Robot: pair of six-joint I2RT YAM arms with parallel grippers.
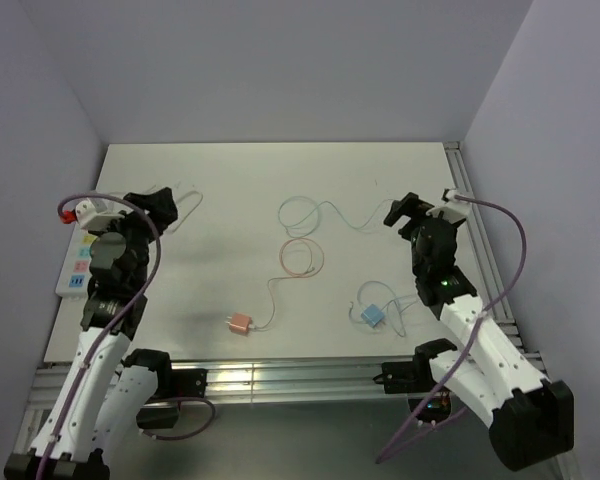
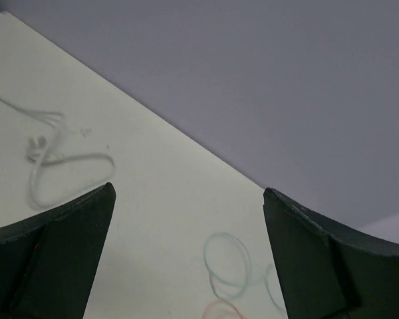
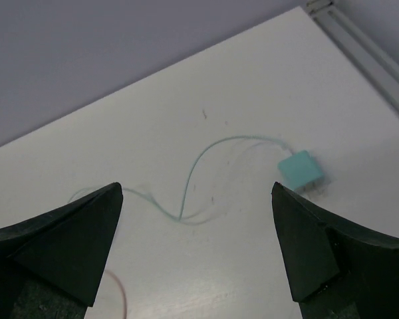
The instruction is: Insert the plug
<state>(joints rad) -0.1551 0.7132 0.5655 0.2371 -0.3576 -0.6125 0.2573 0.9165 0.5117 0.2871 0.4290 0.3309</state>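
White bench (image 1: 230, 180), lilac walls. Left gripper (image 2: 188, 193) and right gripper (image 3: 197, 187) both hang wide open, empty. Pink plug (image 1: 241, 323) sits lower centre, blue plug (image 1: 372, 315) to its right, power strip (image 1: 73, 265) far left. They look like light, hard blocks on floppy cords, so I'd pinch the body's flat sides.

Between the small pink square plug block (image 1: 241, 323) and the pale blue square plug block (image 1: 372, 316) I see bare white tabletop (image 1: 230, 180) — room to pass. Further back, thin teal cable loops (image 1: 300, 213) and a pink cable coil (image 1: 302, 258) lie flat mid-table. The white power strip with coloured switches (image 1: 73, 265) hugs the left edge — grey walls (image 1: 280, 70) close off three sides.
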